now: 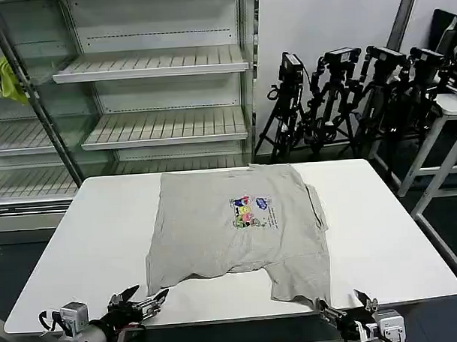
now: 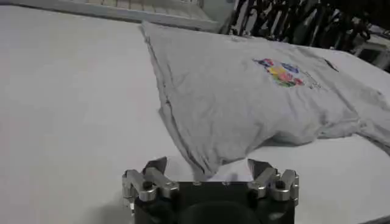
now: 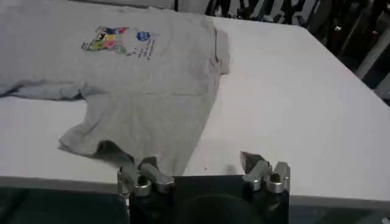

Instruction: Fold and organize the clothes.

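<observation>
The grey shirt (image 1: 242,227) lay flat mid-table (image 1: 396,233), thin, limp and light, I judged. My left hand (image 1: 140,302) and right hand (image 1: 344,311) hung at the near edge, fingers apart, empty; best pinched at the near hem corner and near sleeve end.

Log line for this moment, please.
shirt: flat on table, print up | left hand: open, near edge | right hand: open, near edge

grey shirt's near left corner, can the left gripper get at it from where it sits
Probably yes: the left gripper is open at the table's near edge, facing the grey shirt's corner, with bare tabletop between them.
</observation>
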Controlling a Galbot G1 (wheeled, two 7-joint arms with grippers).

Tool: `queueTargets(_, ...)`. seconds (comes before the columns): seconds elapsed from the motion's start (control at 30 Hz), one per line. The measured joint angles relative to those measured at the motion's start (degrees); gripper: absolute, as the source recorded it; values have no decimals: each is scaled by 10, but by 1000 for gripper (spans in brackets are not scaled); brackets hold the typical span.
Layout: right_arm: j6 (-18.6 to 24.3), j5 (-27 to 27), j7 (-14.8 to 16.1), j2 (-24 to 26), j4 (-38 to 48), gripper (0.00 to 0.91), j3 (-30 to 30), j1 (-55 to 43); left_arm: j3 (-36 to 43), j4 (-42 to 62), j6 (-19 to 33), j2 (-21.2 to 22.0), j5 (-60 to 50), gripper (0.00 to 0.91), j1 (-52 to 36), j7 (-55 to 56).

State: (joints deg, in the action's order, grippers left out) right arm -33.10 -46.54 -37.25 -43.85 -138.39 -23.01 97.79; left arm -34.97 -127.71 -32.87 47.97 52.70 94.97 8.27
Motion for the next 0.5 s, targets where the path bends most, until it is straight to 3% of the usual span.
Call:
queueTargets(0.03, 0, 2, 0, -1, 0, 907, 2, 0, 0, 0, 0, 0, -2, 605, 0, -1)
queueTargets(0.13, 1, 8, 1, -2, 2, 907, 7, 0, 1, 0, 0, 1, -8, 554, 1, -2)
queueTargets(0.17, 1, 10, 2, -3, 3, 907, 8, 0, 1, 0, 0, 2, -10, 474, 1, -2)
queueTargets(0.23, 1, 14, 3, -5, 4, 826, 10, -2, 2, -1, 0, 2, -13, 423, 2, -2)
queueTargets(0.33, 2, 21, 5, -7, 7, 766, 15, -2, 3, -1, 0, 3, -19, 393, 2, -3)
queueTargets(0.5, 2, 26, 8, -10, 7, 756, 17, 0, 4, -2, 0, 3, -27, 322, 4, -5)
